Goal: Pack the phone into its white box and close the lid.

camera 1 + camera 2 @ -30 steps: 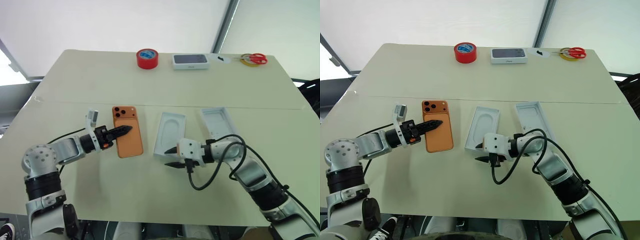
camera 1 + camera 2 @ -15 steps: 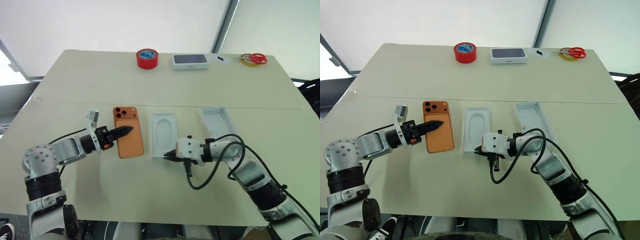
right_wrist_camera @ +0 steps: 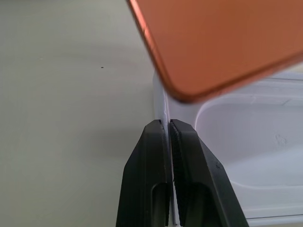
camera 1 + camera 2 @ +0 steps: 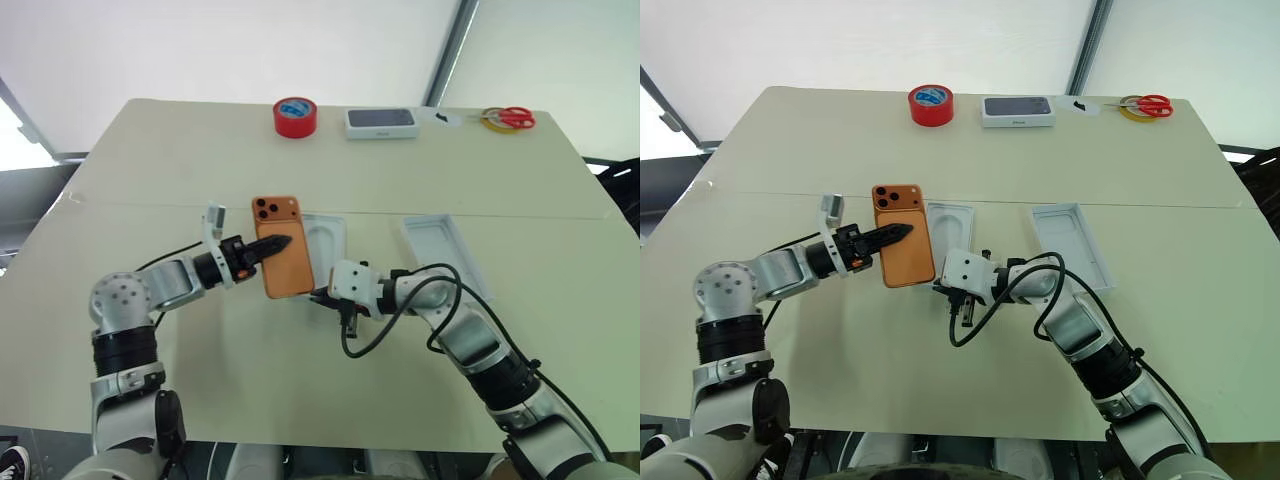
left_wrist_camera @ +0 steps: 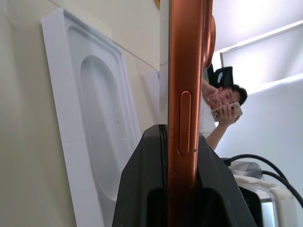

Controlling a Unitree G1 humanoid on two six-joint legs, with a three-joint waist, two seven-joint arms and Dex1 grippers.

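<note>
Phone [image 4: 282,260] sits clamped edge-on in our left end effector [image 4: 272,244], lifted just above the white box [image 4: 325,243]. Right end effector [image 3: 168,142] pinches the box's near wall. We should level the phone, line up corners, then lower gently.

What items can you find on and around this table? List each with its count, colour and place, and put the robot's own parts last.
phone: one, orange, held above the table, partly over the white box.
white box: one, white with an oval recess, mid-table, its near edge pinched.
lid: one, white, to the box's right.
tape roll: one, red, far edge.
closed box: one, white with dark top, far edge.
scissors: one pair, red-handled, far right corner.
table: one, beige.
person: one, in the background of the left wrist view.
left gripper: black, shut on the phone.
right gripper: black, shut on the white box's edge.
</note>
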